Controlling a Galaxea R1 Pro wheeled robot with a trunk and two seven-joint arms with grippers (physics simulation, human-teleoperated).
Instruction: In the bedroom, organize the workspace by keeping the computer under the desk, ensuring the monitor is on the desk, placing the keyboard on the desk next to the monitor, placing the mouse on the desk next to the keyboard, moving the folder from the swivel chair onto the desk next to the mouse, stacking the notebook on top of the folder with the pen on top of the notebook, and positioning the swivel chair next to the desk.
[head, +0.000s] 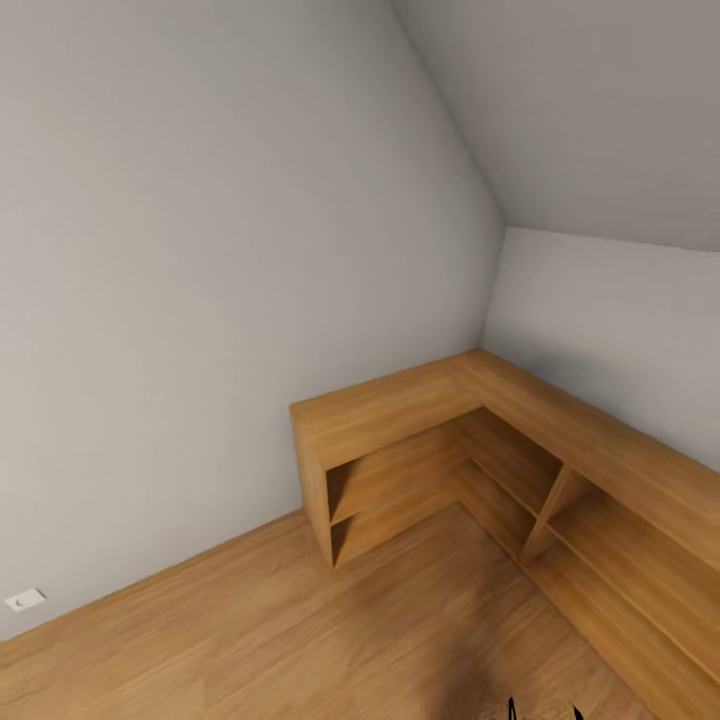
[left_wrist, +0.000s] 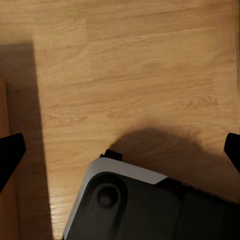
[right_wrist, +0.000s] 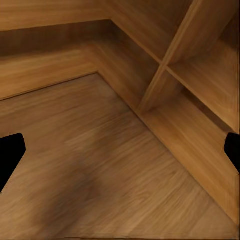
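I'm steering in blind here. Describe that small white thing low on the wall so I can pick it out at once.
Start from the L-shaped wooden shelf unit in the room's corner and follow the grey wall leftward along the wooden floor. Just above the floor line sits a small white wall plate, possibly an outlet. It is the one white mark on that wall.

You are seeing your black pincer fingertips (left_wrist: 11, 152) and a dark grey base (left_wrist: 145, 210) with a rounded light-grey rim.
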